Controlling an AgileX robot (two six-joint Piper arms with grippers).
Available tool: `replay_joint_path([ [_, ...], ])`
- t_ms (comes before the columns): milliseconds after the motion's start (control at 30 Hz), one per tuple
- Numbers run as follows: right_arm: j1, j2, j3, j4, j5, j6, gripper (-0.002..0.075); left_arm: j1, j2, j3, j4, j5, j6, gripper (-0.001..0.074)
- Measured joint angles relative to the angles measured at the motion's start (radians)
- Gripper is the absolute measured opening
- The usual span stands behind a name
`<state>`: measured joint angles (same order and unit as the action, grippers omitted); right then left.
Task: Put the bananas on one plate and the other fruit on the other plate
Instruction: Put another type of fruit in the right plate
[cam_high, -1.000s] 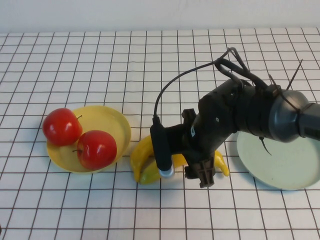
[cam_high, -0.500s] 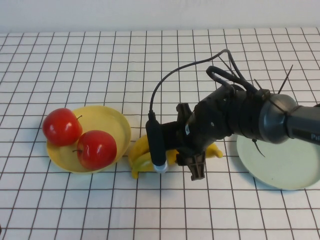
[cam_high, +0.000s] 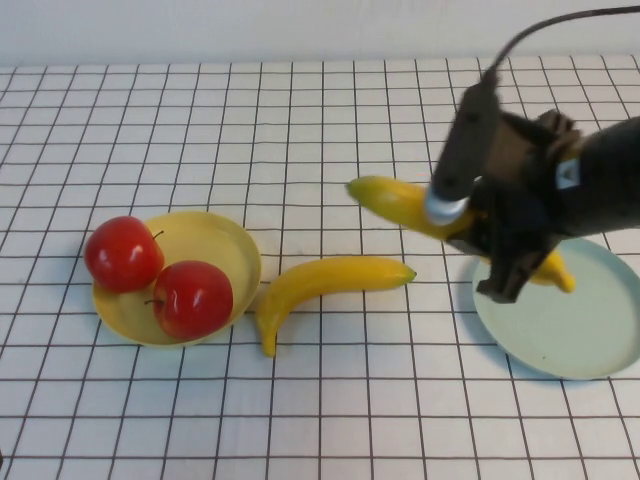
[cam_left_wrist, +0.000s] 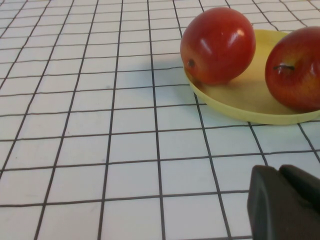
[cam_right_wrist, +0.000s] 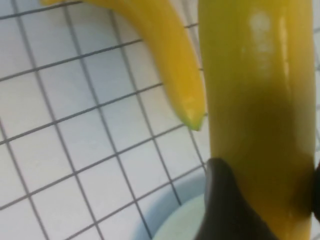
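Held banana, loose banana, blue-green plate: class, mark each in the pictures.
held banana (cam_high: 392, 199), high view, its free yellow end, in the right claw.
loose banana (cam_high: 325, 278), high view, mid-body on the table.
blue-green plate (cam_high: 585, 335), high view, bare inner surface.

A: What's hidden in the high view?
B: Mid part of the held banana, behind the right gripper. Arm's blurred, runs off the right edge. The blue-green plate is cut there too.
A: Left gripper?
B: Only a dark corner in its wrist view; can't tell abt the fingers. The right-hand apple and the yellow plate get clipped by the edge.
A: Right wrist view?
B: Both bananas cropped, incl. the table one.
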<state>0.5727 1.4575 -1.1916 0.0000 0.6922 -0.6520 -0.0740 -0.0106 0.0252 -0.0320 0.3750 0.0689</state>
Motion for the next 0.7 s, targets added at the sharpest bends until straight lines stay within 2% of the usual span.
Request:
replay_joint_path([
  [100, -0.079, -0.129, 0.113, 0.0, -0.1, 0.131, 0.0312, 0.0, 0.0, 0.0, 0.0, 0.0, 0.0, -0.0004],
  [200, -0.163, -0.198, 0.154, -0.058, -0.144, 0.343, 0.0312, 0.0, 0.0, 0.0, 0.0, 0.0, 0.0, -0.0004],
  [300, -0.217, -0.207, 0.149, -0.168, -0.125, 0.561, 0.0312, 0.0, 0.0, 0.0, 0.0, 0.0, 0.0, -0.0004],
  [400, -0.242, -0.192, 0.146, -0.286, -0.04, 0.707, 0.0312, 0.0, 0.0, 0.0, 0.0, 0.0, 0.0, -0.0004],
  [500, -0.258, -0.147, 0.146, -0.372, 0.038, 0.794, 0.0312, 0.0, 0.0, 0.0, 0.0, 0.0, 0.0, -0.0004],
  [700, -0.289, -0.011, 0.138, -0.327, 0.078, 0.849, 0.0312, 0.0, 0.0, 0.0, 0.0, 0.0, 0.0, -0.0004],
])
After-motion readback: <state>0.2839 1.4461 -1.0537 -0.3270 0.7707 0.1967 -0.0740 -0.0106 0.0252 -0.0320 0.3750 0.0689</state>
